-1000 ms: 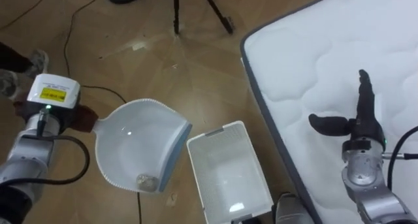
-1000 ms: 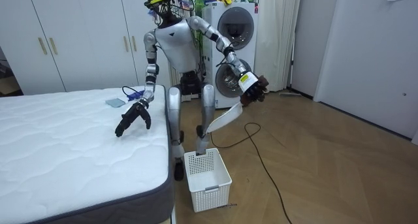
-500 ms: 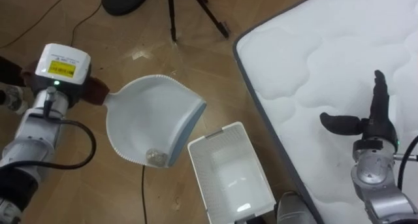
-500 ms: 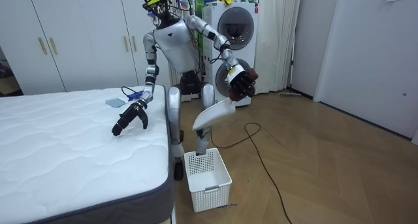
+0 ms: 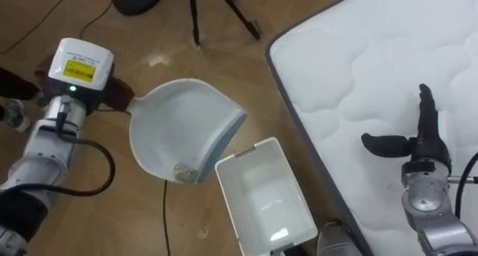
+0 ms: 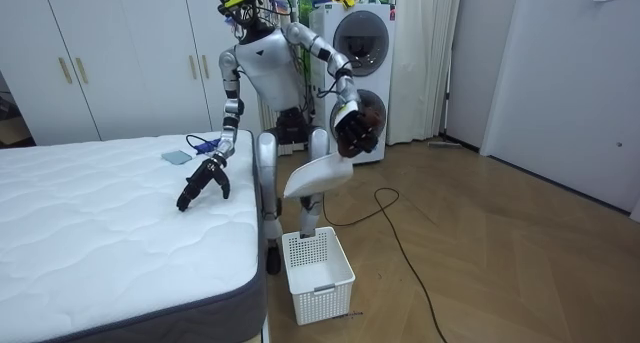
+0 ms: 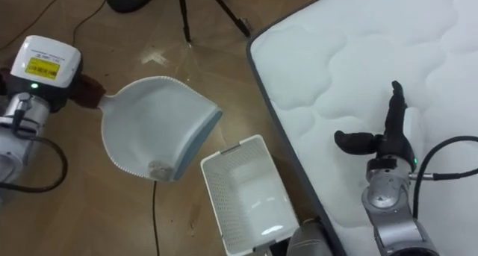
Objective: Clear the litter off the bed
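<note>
Dustpan (image 5: 179,133) gripped by the left hand (image 5: 113,98); right hand (image 5: 426,148) held open over the mattress (image 5: 351,62).
The left hand is closed round the handle, and the white pan is tipped down and away from it, with a small scrap (image 5: 179,169) seen at its low lip. Just beyond that lip a white basket (image 5: 233,204) is set on the floor (image 5: 134,226). The right hand is shown straight-fingered, thumb spread, with the bed's quilted top beneath it.

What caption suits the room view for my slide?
Beside the bed, the left hand holds a tilted dustpan above a white basket.
</note>
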